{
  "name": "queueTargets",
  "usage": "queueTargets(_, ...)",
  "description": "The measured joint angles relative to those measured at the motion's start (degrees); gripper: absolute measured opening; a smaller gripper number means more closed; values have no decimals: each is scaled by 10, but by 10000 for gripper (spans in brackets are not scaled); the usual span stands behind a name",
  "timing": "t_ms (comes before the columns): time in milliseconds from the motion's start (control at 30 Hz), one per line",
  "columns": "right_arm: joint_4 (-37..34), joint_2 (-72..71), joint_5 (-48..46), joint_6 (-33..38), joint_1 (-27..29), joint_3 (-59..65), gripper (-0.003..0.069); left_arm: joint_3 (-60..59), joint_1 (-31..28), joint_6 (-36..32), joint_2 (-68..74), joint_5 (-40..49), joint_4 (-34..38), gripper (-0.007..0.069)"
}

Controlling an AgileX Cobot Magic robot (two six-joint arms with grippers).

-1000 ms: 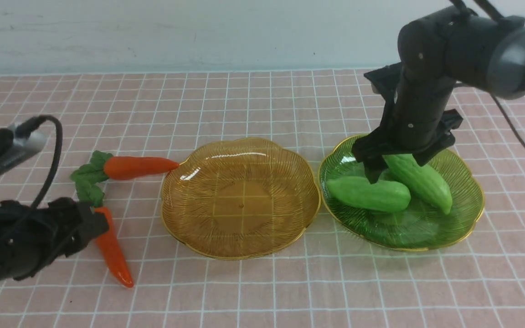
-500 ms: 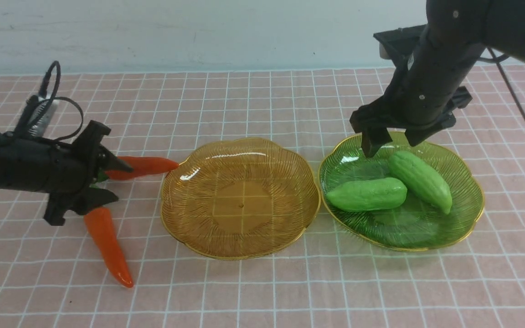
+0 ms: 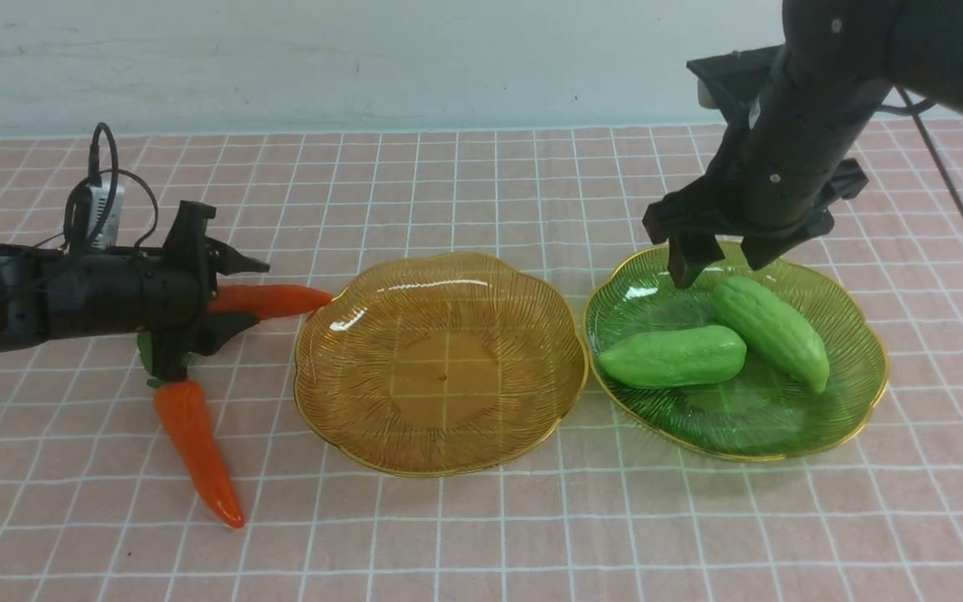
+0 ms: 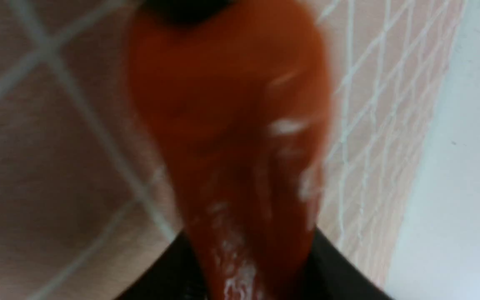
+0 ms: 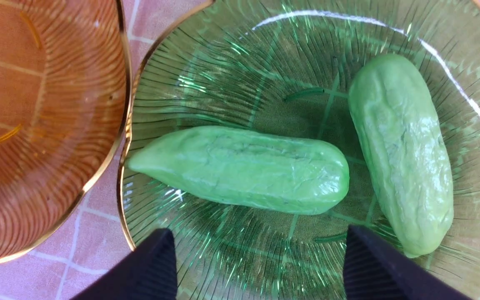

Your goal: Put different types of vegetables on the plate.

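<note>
Two light-green gourds [image 3: 674,356] [image 3: 770,330] lie in the green glass plate [image 3: 782,435]. My right gripper [image 3: 722,269] hangs open and empty above the plate's far side. In the right wrist view both gourds [image 5: 244,168] [image 5: 402,154] lie beyond its spread fingers [image 5: 152,266]. One orange carrot [image 3: 281,299] lies left of the amber plate [image 3: 440,468], its tip at the rim. My left gripper [image 3: 257,294] lies level with its jaws open around this carrot, which fills the left wrist view [image 4: 231,125]. A second carrot [image 3: 197,447] lies nearer. The leafy tops are mostly hidden.
The amber plate holds nothing. Pink checked cloth [image 3: 481,535] covers the table up to a pale wall at the back. The two plates stand side by side, almost touching.
My left gripper has swung from beside the near carrot up to the far carrot and turned level. My right gripper has risen off the gourds, then held still.
</note>
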State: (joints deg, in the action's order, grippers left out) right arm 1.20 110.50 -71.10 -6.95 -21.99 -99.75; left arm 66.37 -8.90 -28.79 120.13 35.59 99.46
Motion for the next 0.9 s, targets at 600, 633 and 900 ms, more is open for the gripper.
queueTargets(600,-40,-95,-2,33,0,0,177,83,48,111,-153,190,-467,180)
queueTargets(633,-45,-107,-2,33,0,0,153,85,61,124,-153,195,-486,180)
queueTargets(900,-68,-179,-8,33,0,0,-8,124,217,269,-153,200,-721,182)
